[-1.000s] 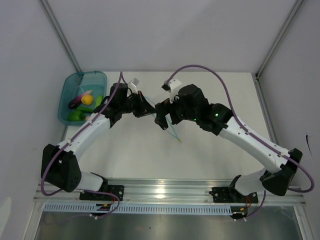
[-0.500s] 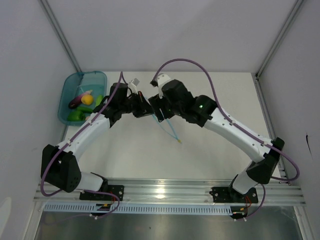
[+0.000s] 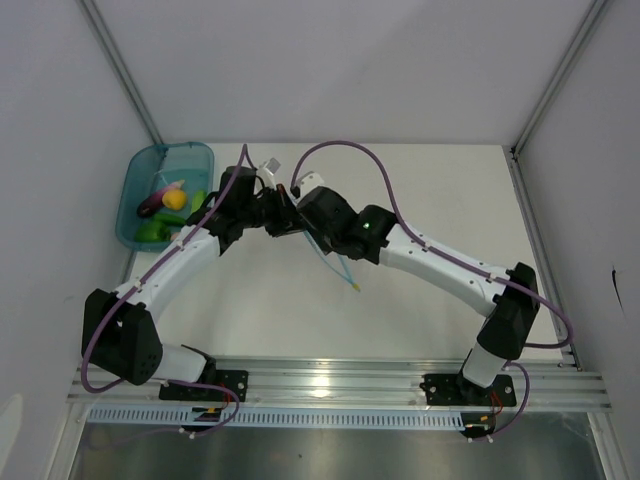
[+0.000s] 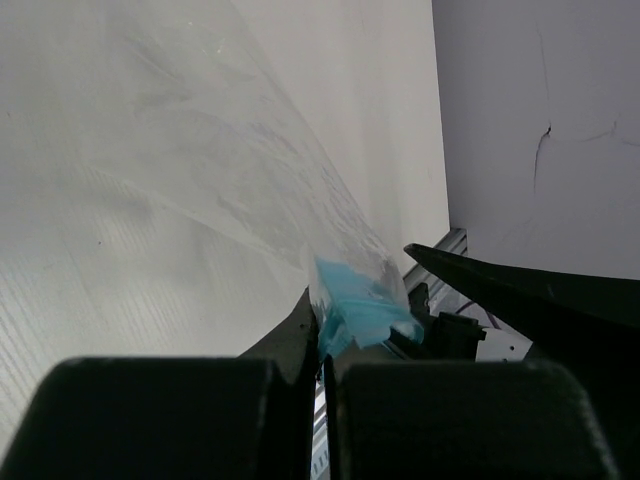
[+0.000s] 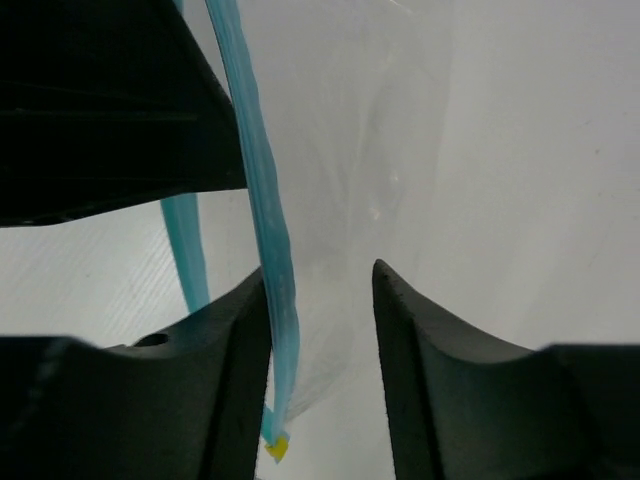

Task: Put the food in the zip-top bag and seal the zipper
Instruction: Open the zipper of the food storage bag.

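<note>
The zip-top bag (image 3: 335, 262) hangs clear and floppy over the middle of the table. My left gripper (image 3: 285, 213) is shut on a corner of its light blue zipper (image 4: 350, 300), seen up close in the left wrist view (image 4: 325, 345). My right gripper (image 3: 308, 222) sits right against the left one. Its jaws (image 5: 320, 270) stand apart, and the zipper (image 5: 262, 230) runs down between them along the left finger (image 5: 235, 350). A small yellow tab (image 5: 275, 448) ends the strip. The food (image 3: 165, 205) lies in a tub at the far left.
The rigid teal tub (image 3: 135, 180) stands at the table's back left corner. A second run of the blue strip (image 5: 185, 250) hangs left of my right fingers. White walls close in the table at the back and on both sides.
My right arm has swung left until its gripper meets the left one. Its jaws have narrowed round the zipper strip. The left arm and the bag corner it holds have stayed put.
</note>
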Available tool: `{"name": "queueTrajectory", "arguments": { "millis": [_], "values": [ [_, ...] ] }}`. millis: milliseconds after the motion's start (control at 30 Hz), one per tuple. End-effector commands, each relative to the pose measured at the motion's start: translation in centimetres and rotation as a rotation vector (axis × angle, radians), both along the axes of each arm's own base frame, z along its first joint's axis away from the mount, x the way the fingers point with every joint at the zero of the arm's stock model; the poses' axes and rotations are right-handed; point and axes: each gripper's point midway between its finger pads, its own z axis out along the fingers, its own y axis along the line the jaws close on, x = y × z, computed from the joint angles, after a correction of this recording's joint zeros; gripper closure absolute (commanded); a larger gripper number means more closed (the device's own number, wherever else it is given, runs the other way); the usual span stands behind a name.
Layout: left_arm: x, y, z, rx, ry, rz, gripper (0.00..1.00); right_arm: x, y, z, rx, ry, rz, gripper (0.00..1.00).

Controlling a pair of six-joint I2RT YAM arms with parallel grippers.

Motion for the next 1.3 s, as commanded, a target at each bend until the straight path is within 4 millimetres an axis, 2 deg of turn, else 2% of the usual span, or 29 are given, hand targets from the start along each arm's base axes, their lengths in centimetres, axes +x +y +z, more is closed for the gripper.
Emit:
{"name": "queueTrajectory", "arguments": {
  "millis": [0, 67, 100, 200, 433, 533, 600, 667, 733, 800, 833, 900, 1033, 1133, 1200, 1267],
  "values": [
    [-0.5, -0.3, 3.4, -0.034, -0.094, -0.047, 0.99, 1.5, -0.9, -0.3, -0.037, -0.056, -0.062, 0.61],
    [-0.7, -0.3, 3.3, -0.035, -0.092, -0.057, 0.99, 1.9, -1.5, -0.6, -0.063, -0.073, -0.087, 0.67],
    [-0.8, -0.4, 3.5, -0.039, -0.098, -0.065, 0.99, 2.0, -1.6, -0.7, -0.069, -0.078, -0.092, 0.8],
    [-0.8, -0.2, 3.3, -0.024, -0.11, -0.07, 0.99, 2.2, -1.8, -0.5, -0.068, -0.083, -0.098, 1.0],
    [-0.5, 0.3, 1.7, 0.033, -0.14, -0.069, 0.99, 0.9, -0.9, 1.4, 0.116, -0.023, -0.129, 1.0],
    [-0.6, 0.6, 0.7, 0.059, -0.156, -0.079, 0.99, 1.5, -2.2, 1.8, 0.147, -0.009, -0.198, 1.0],
    [-0.9, 0.4, 0.3, 0.052, -0.16, -0.108, 1.0, 2.4, -3.9, 2.3, 0.115, -0.05, -0.235, 1.0],
    [-1.9, -0.1, -0.7, 0.035, -0.138, -0.164, 0.99, 2.9, -4.9, 3.1, 0.103, -0.091, -0.246, 1.0],
    [-2.6, 0.2, -2.4, 0.052, -0.101, -0.18, 0.99, 3.5, -6.0, 4.1, 0.073, -0.138, -0.258, 1.0],
    [-2.8, 0.6, -3.4, 0.076, -0.088, -0.166, 0.99, 3.8, -6.2, 4.6, 0.072, -0.151, -0.253, 1.0],
    [-3.2, 0.9, -4.5, 0.093, -0.066, -0.16, 0.99, 3.8, -6.1, 4.6, 0.076, -0.145, -0.246, 1.0],
    [-3.0, 1.2, -5.4, 0.114, -0.054, -0.144, 0.99, 3.7, -5.9, 3.6, 0.068, -0.112, -0.234, 1.0],
    [-2.6, 1.1, -5.7, 0.121, -0.041, -0.145, 0.99, 3.4, -4.5, 1.1, 0.075, -0.056, -0.205, 1.0],
    [-1.8, 1.1, -5.1, 0.137, -0.061, -0.137, 0.99, 3.1, -4.1, 0.0, 0.065, -0.035, -0.207, 1.0],
    [-1.3, 1.2, -4.5, 0.147, -0.09, -0.126, 0.9, 3.2, -4.0, -0.6, 0.068, -0.031, -0.21, 1.0],
    [-0.9, 1.2, -4.1, 0.146, -0.11, -0.117, 0.86, 3.1, -3.8, -0.7, 0.086, -0.025, -0.211, 1.0]
  ]
}}
